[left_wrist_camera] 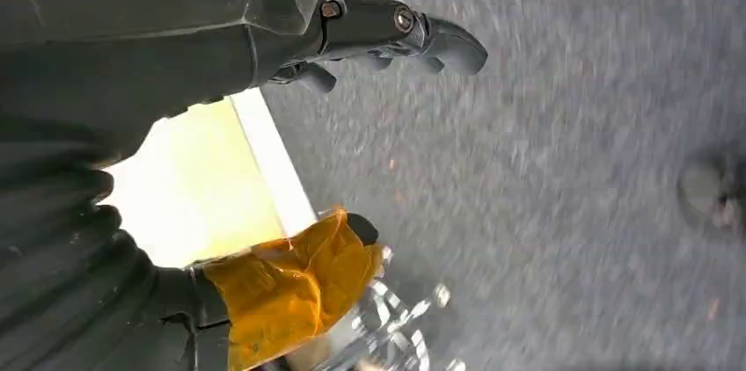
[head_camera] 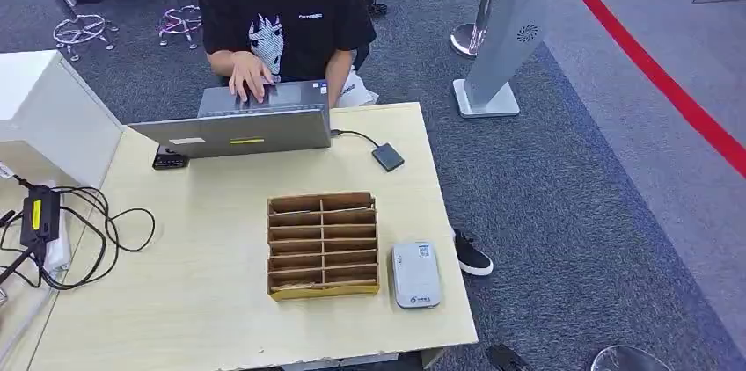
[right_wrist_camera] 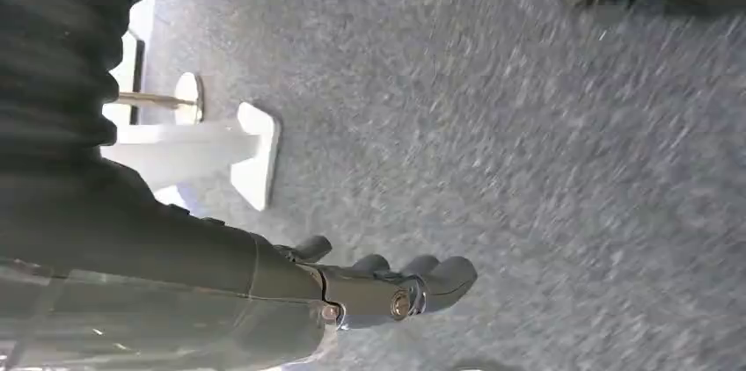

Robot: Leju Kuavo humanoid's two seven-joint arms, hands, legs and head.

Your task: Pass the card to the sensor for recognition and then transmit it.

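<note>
Both hands hang over grey carpet (right_wrist_camera: 545,125), holding nothing: the left hand (left_wrist_camera: 290,125) with fingers spread from its orange-wrapped thumb (left_wrist_camera: 290,292), the right hand (right_wrist_camera: 352,287) with fingers extended together. Beyond them, the pale table (head_camera: 202,301) carries the card sensor (head_camera: 415,274) beside a cardboard slot rack (head_camera: 323,244); whether a card sits there I cannot tell. Farther off, a person (head_camera: 281,10) works a laptop (head_camera: 242,129).

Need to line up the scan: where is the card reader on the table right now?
In the head view the grey card reader lies flat near the table's front right corner, just right of the cardboard slot organizer, apart from it.
</note>
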